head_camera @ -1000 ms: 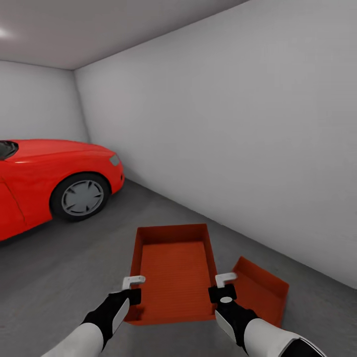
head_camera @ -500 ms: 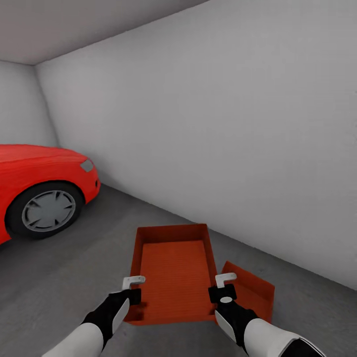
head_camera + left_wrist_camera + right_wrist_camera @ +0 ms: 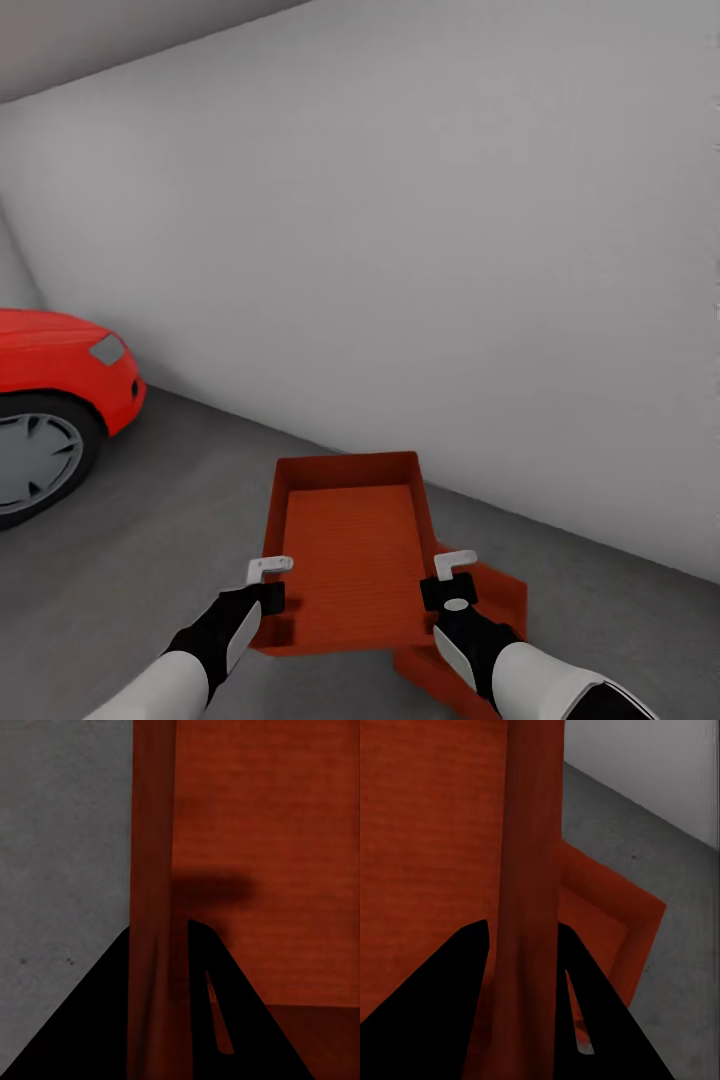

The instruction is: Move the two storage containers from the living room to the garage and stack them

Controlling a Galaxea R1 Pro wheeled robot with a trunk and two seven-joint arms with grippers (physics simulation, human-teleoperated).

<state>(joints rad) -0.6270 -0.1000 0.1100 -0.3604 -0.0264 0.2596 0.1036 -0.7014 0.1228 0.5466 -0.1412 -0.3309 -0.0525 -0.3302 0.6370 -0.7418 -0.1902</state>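
I carry one orange-red storage container (image 3: 350, 555) in front of me, above the grey concrete floor (image 3: 150, 540). My left gripper (image 3: 268, 580) is shut on its left side wall (image 3: 154, 907). My right gripper (image 3: 452, 577) is shut on its right side wall (image 3: 534, 870). The second storage container (image 3: 470, 630) lies on the floor under and to the right of the held one, mostly hidden by it and by my right arm; in the right wrist view its corner (image 3: 615, 922) shows beside the held wall.
A red car (image 3: 50, 400) stands at the left with its front wheel (image 3: 35, 460) on the concrete. A plain pale grey wall (image 3: 450, 260) runs across close ahead, meeting the floor just beyond the containers.
The view has turned to the right: the car and the floor container slid left in the picture. The floor container now lies more under the held one. Both grips are unchanged.
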